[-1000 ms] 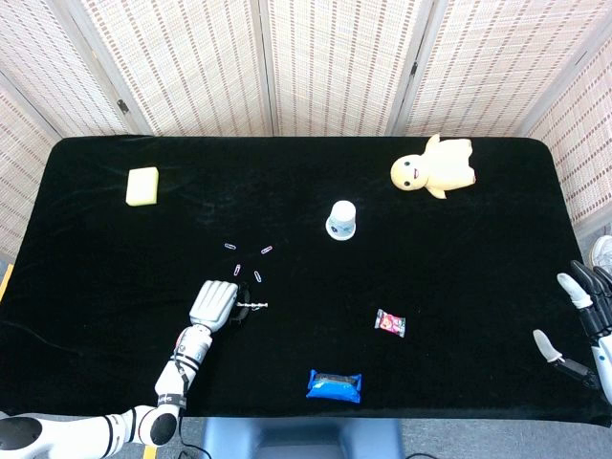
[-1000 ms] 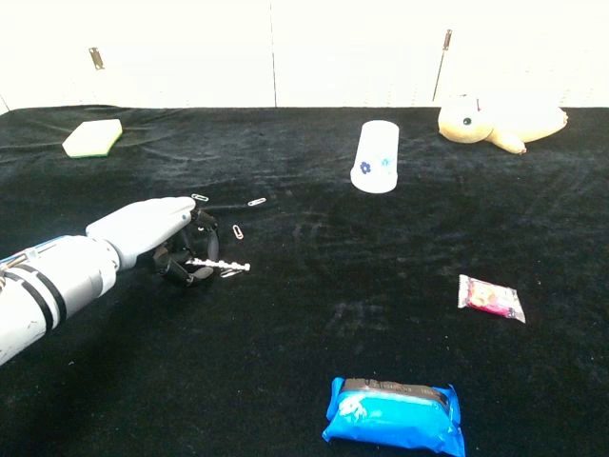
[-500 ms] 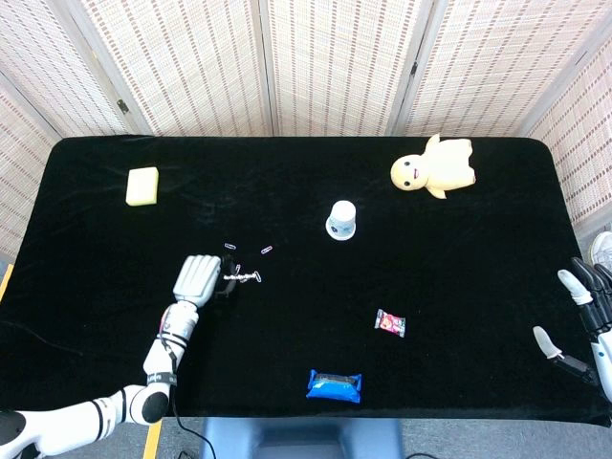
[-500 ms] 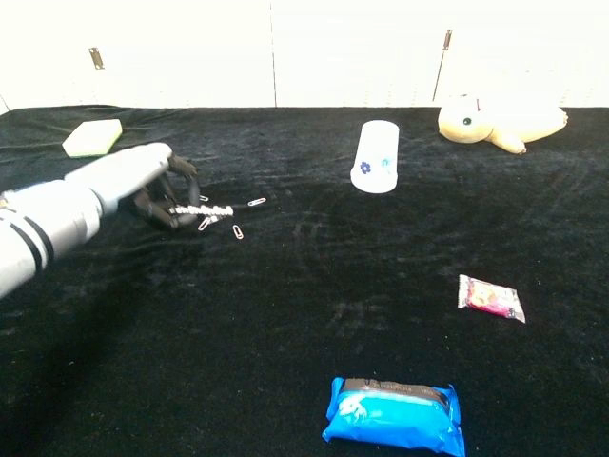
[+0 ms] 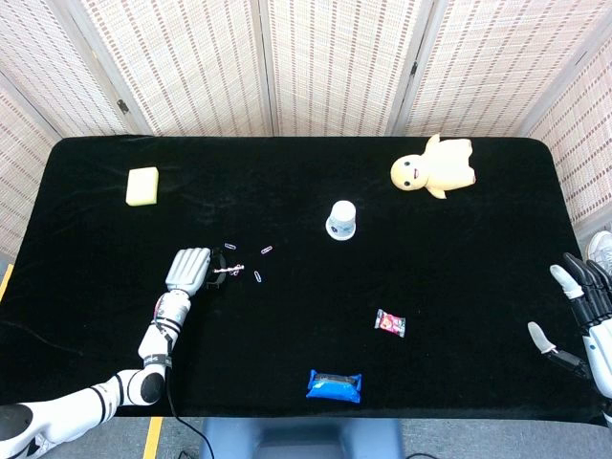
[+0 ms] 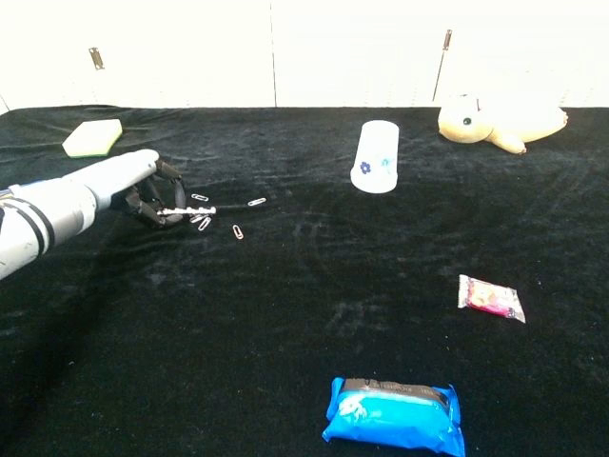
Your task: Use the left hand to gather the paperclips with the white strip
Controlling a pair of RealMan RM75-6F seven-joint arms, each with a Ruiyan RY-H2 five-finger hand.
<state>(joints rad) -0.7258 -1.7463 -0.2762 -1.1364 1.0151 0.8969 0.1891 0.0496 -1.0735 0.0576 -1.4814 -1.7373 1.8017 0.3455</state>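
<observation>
My left hand [image 5: 189, 270] [image 6: 143, 190] lies low over the black table at the left and grips a thin white strip [image 5: 230, 271] [image 6: 189, 210] that points to the right. Paperclips [image 5: 257, 276] [image 6: 237, 231] lie scattered on the cloth around the strip's free end. One paperclip [image 5: 267, 250] [image 6: 257, 202] sits further right, another [image 5: 229, 246] just behind the strip. Some clips seem to touch the strip. My right hand [image 5: 585, 320] hangs off the table's right edge with its fingers spread, holding nothing.
A white cup [image 5: 341, 219] [image 6: 376, 157] stands upside down at centre. A yellow plush toy [image 5: 435, 167] [image 6: 495, 121] is at the back right, a yellow sponge [image 5: 142, 185] [image 6: 92, 138] at the back left. A pink candy [image 5: 390, 323] [image 6: 490, 297] and a blue packet [image 5: 335, 385] [image 6: 395, 414] lie in front.
My left hand has carried the strip away from the front and to the left, up to the scattered paperclips. The right hand has barely shifted.
</observation>
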